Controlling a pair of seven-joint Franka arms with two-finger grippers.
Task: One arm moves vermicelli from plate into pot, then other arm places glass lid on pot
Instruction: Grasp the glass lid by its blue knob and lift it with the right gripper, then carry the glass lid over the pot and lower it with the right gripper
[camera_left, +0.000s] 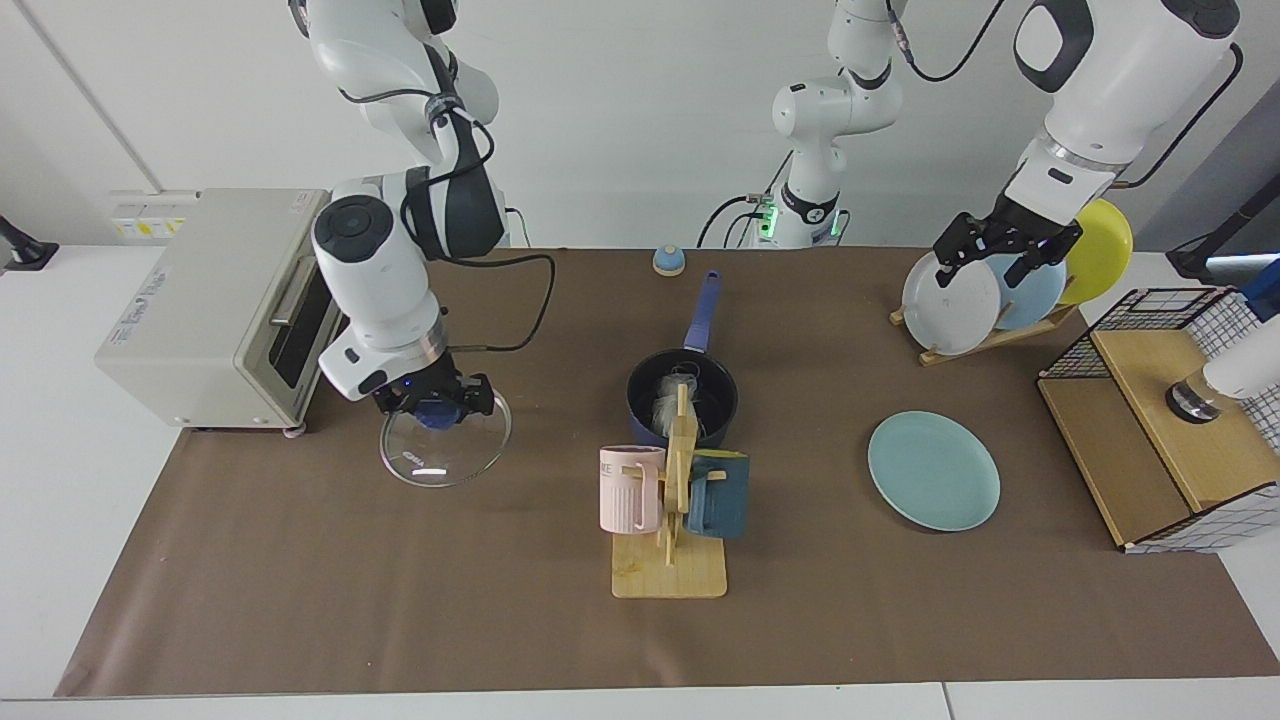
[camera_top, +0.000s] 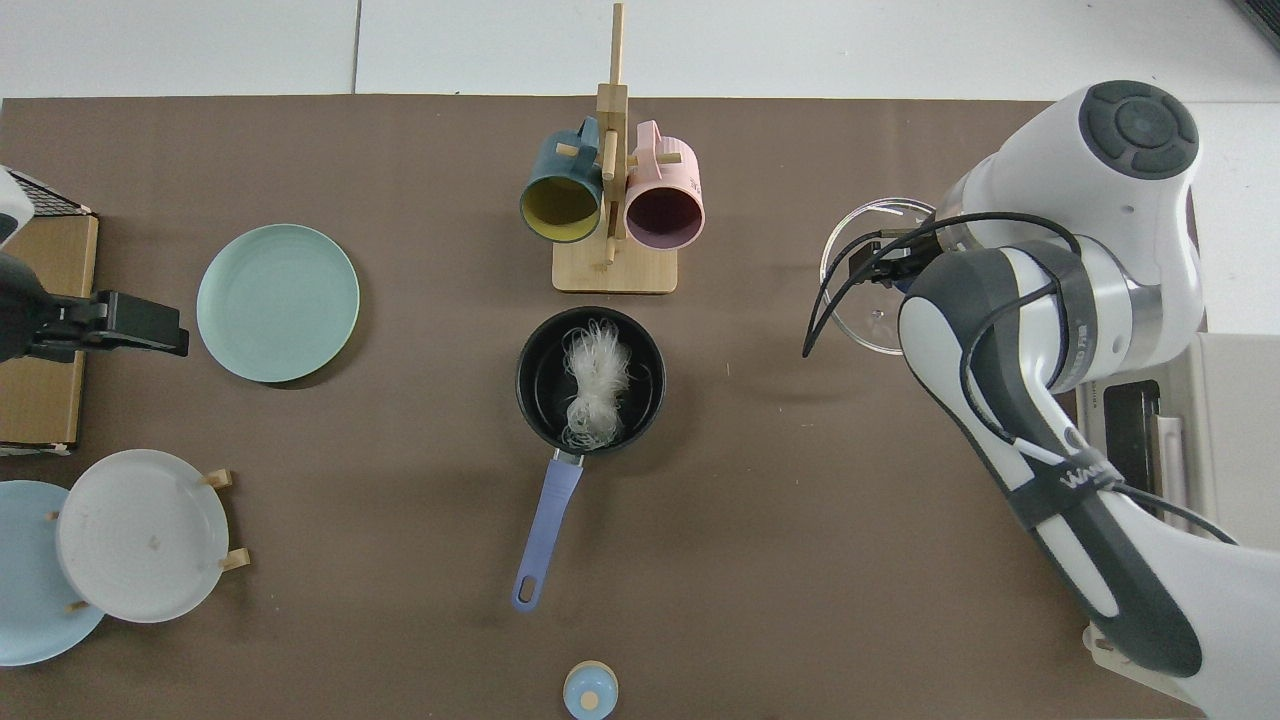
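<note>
Facing view: a white table covered by a brown mat stands before a plain white wall. The right pincer, at this view's left, is closed on the blue knob of the glass lid, which hangs clear of the mat, slightly tilted, in front of a beige toaster oven. The pot sits at mid-table, its handle pointing toward the arm bases, with the vermicelli inside, partly hidden by a wooden mug stand bearing a pink mug and a dark teal mug. The plate lies bare on the mat, well apart from the pot. The left pincer hangs, fingers spread and holding nothing, above a wooden plate rack carrying white, pale blue and yellow plates; this arm waits. A wire-and-wood crate stands at the table's end, and a small blue bell-shaped object sits near the far edge. Top view: the glass lid shows beneath the right arm's wrist, well apart from the pot, in which the vermicelli lies as a loose bundle. The plate lies on the mat just beside the left pincer, whose opening cannot be judged here; the mug stand is just beyond the pot.
</note>
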